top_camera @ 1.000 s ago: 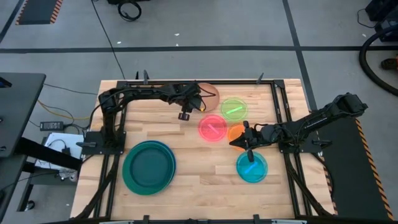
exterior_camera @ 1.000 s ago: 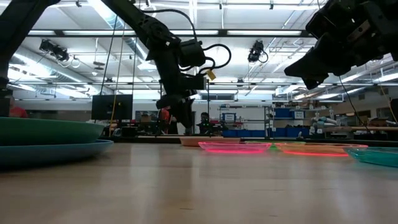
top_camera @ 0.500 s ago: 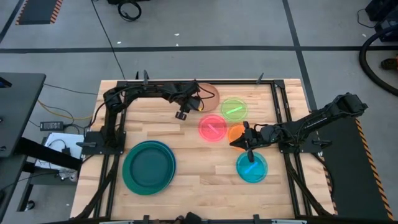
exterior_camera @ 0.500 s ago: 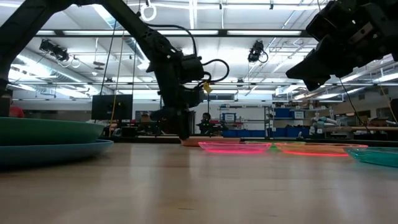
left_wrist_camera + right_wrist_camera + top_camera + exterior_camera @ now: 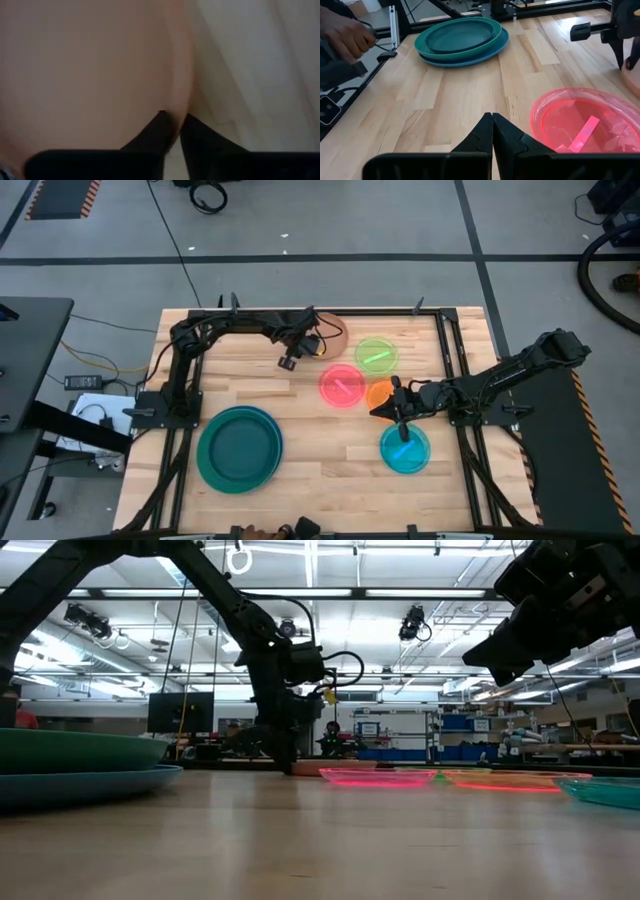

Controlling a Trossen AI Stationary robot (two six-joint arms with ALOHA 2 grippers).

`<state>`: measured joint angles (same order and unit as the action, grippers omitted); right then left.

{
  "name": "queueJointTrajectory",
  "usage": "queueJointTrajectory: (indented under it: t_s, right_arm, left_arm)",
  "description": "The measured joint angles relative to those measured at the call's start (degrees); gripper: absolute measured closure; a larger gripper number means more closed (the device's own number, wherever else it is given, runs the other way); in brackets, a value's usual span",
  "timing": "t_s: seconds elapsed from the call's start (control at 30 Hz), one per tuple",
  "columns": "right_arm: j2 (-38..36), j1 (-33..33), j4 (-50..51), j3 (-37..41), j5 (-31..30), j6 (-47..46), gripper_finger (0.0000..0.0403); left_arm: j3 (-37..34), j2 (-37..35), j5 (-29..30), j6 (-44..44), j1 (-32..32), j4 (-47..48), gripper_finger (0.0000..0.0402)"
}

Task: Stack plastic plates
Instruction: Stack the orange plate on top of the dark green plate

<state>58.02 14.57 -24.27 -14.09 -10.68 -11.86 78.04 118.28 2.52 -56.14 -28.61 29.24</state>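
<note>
The tan plate [image 5: 338,336] lies flat near the table's far edge and fills the left wrist view [image 5: 90,65]. My left gripper [image 5: 320,343] [image 5: 177,125] is down at its left rim, shut on it. Two large teal and blue plates [image 5: 240,448] are stacked near left. The pink [image 5: 342,387], green [image 5: 377,356], orange [image 5: 381,390] and cyan [image 5: 405,448] small plates lie apart on the right half. My right gripper [image 5: 384,411] [image 5: 493,122] hovers shut beside the orange plate, touching nothing. My left gripper pinches the tan plate's rim [image 5: 181,102] on the plate's left side, one finger [image 5: 157,132] over the plate's inner face and the other [image 5: 205,142] outside it. It comes slanting down from the table's left. In the low view the plate [image 5: 335,768] still sits on the table.
Black frame rails [image 5: 448,360] run along the table's left, right and far sides. A person's hand [image 5: 345,31] shows beyond the table's edge near the large stack [image 5: 462,37]. Bare wood lies between the stack and the small plates.
My left gripper has come down and shifted slightly toward the table's left, settling at the tan plate's rim. The plates stay where they were.
</note>
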Motion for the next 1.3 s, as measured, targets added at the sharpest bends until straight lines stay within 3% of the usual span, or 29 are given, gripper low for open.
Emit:
queueJointTrajectory:
  t_s: [0.1, 0.47, 0.9, 1.3]
  right_arm:
    - [0.0, 0.0, 0.02, 0.0, -0.02, 0.0, 0.0391]
    - [0.0, 0.0, 0.04, 0.0, -0.11, 0.0, 0.0391]
    - [0.0, 0.0, 0.06, 0.0, -0.26, 1.48, 0.0391]
    - [0.0, -1.97, -1.84, 0.0, -1.95, 7.3, 0.0391]
  left_arm:
    - [-0.02, 0.0, 0.57, -1.25, 0.53, -0.19, 0.0385]
    - [-0.07, -1.71, 7.24, -0.93, 4.16, 1.66, 0.0387]
    - [-0.07, -10.35, 7.74, 10.72, 8.22, 9.14, 0.0388]
    - [-0.02, -17.35, 7.72, 31.35, 20.4, 22.34, 0.0388]
